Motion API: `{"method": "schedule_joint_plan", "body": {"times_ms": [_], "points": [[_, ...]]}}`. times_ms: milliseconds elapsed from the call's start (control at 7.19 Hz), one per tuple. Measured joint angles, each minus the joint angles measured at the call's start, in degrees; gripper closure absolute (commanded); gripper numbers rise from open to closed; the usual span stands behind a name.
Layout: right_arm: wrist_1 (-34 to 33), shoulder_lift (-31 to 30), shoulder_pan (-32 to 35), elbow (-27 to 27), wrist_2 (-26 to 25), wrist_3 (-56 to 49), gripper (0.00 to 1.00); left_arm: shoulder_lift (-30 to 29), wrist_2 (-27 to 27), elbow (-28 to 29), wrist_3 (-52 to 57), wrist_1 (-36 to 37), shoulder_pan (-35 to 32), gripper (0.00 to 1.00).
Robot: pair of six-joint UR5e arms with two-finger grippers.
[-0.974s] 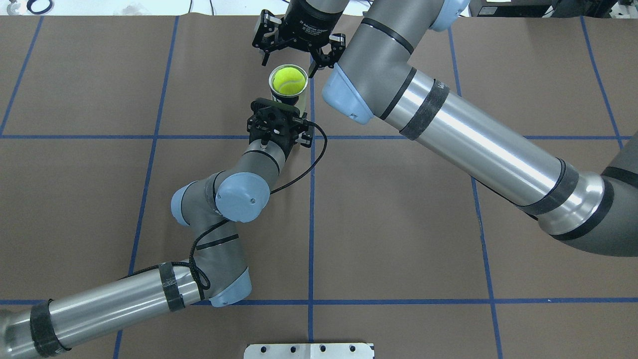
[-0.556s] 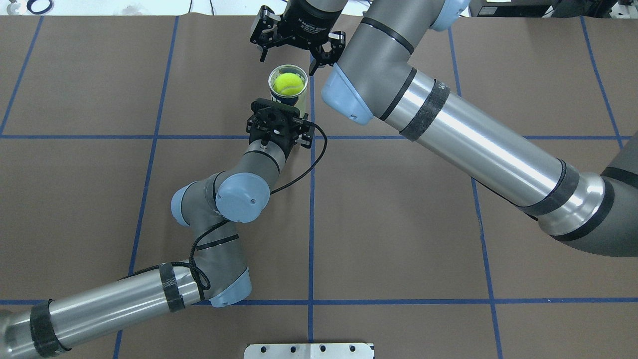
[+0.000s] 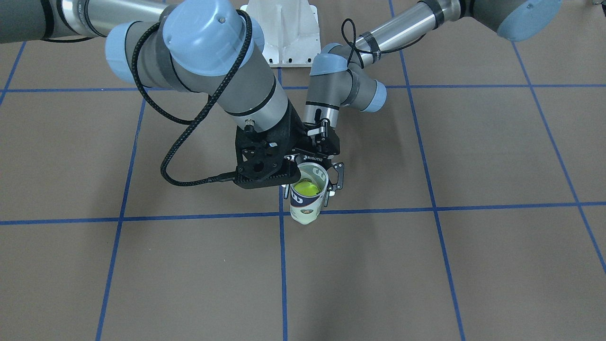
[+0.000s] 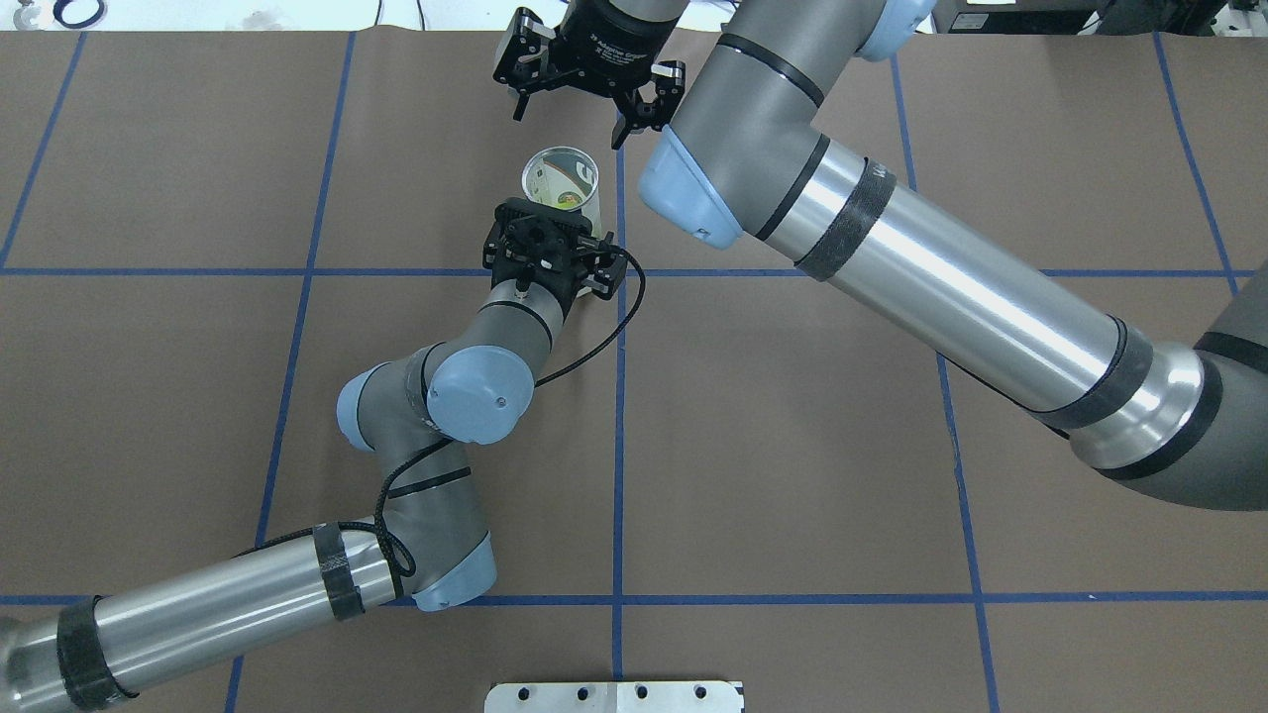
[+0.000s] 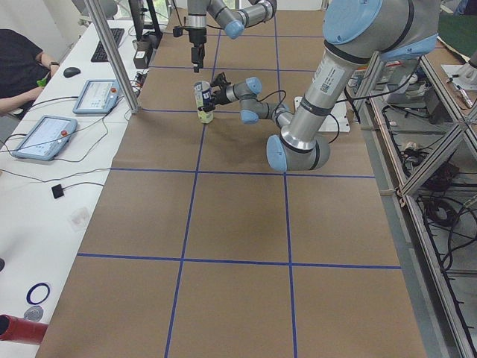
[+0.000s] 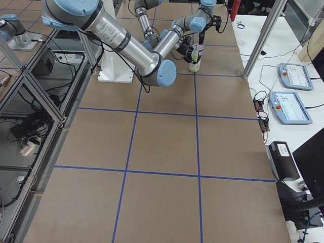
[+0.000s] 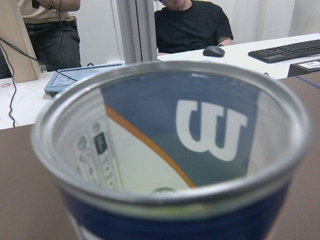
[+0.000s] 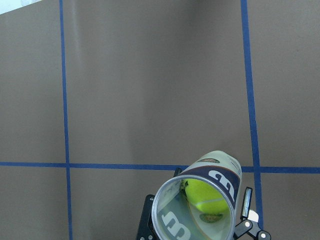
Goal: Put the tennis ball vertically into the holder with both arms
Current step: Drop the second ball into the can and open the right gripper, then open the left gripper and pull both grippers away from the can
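The clear plastic holder tube (image 4: 561,179) with its white-and-navy "W" label stands upright on the brown, blue-gridded worktop (image 4: 792,446), one yellow-green tennis ball (image 8: 206,195) deep inside. The left hand (image 4: 548,248) is open around it; the right hand (image 4: 578,96) hovers beyond it, fingers spread.

Tennis ball (image 8: 206,196) now deep in the holder (image 4: 561,180); right pincer (image 4: 577,97) open wider.
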Motion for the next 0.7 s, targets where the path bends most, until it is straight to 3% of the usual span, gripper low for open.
{"method": "schedule_joint_plan", "body": {"times_ms": [695], "points": [[0.0,-0.6,0.0,1.3,0.3,-0.1,0.01,0.2,-0.4,-0.6,0.2,0.4,0.2,0.01]]}}
